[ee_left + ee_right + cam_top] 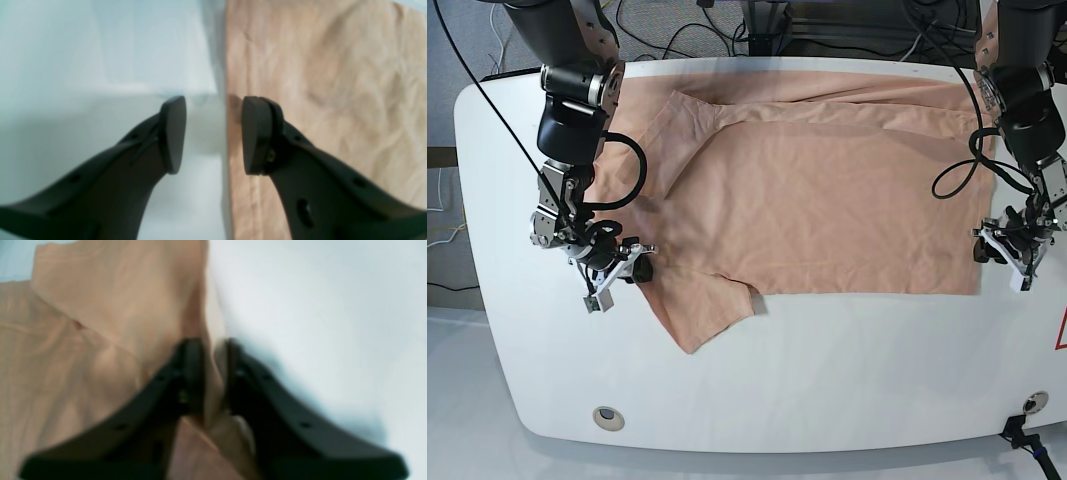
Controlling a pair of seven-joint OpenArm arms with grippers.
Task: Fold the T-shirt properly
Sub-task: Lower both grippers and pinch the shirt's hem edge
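Nearest you, the T-shirt (817, 190) lies spread flat on the white counter (827, 370). Your right end effector (213, 373) looks pinched on the sleeve-side edge, though that view is blurred. Your left end effector (213, 133) straddles the hem edge with a gap, gripping nothing. Close it next, then lift both together.
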